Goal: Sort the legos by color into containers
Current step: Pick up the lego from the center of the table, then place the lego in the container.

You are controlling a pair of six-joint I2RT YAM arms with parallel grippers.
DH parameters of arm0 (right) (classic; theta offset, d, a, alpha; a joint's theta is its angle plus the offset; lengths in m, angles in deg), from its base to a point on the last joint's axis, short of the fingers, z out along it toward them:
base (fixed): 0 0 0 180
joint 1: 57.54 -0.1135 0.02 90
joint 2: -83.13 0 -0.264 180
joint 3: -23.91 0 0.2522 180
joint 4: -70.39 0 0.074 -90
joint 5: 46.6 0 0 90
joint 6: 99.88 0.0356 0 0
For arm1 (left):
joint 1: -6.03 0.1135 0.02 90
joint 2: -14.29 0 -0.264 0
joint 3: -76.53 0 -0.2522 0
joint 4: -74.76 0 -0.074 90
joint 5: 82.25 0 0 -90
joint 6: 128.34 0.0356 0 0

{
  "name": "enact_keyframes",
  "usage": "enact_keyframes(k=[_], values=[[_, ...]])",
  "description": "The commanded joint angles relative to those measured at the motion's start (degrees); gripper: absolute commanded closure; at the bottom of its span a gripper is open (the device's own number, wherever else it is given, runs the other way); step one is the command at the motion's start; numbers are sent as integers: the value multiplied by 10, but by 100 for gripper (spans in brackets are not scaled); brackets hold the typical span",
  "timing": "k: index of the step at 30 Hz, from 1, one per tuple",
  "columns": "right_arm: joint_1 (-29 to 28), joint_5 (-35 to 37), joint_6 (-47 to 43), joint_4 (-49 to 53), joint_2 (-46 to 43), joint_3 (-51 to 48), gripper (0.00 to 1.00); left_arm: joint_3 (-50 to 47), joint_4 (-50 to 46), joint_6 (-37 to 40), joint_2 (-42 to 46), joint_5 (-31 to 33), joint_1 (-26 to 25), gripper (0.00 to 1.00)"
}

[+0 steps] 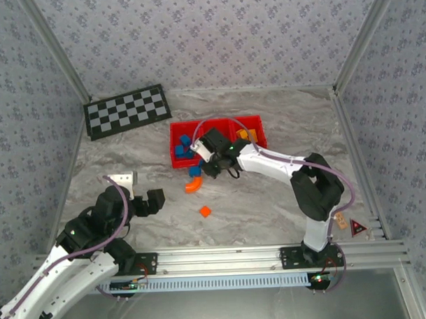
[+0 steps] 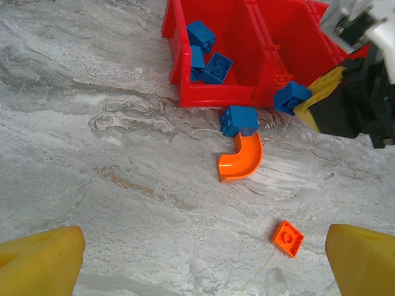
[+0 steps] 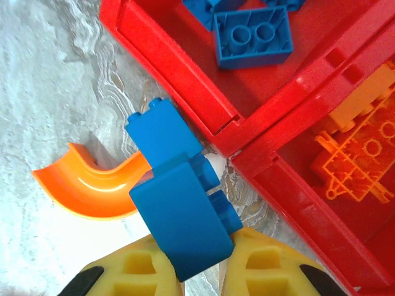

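Right fingers [image 3: 265,271], yellow, at the bottom of the right wrist view, are clenched on a blue brick [image 3: 182,225] just outside the near wall of the red tray [image 3: 185,80]. Just beyond it, a second blue brick [image 3: 162,135] touches a curved orange piece [image 3: 86,191] on the worktop [image 3: 37,74].

Left wrist view: left fingers [image 2: 43,259] stand released, wide apart; an orange square plate [image 2: 287,238] lies on the worktop between them. Blue bricks [image 2: 207,55] occupy the tray's left compartment [image 2: 237,31].

Top external view: the held brick hangs at the tray's near edge, in front of the left compartment.
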Motion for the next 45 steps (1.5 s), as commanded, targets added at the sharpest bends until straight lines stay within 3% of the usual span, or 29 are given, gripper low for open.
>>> enact_keyframes(k=[1,20,29,40,45], values=[[7,-23,28,2,-17,33,89,2,1,-2,-2,11,-4,0],[9,25,35,130,224,379,86,2,3,0,3,8,-5,0],[4,58,13,150,272,420,81,1,4,1,2,8,-5,0],[-4,93,-4,159,267,422,56,1,2,-1,0,9,-6,0],[-4,86,2,163,259,416,54,1,0,-3,-4,12,-6,0]])
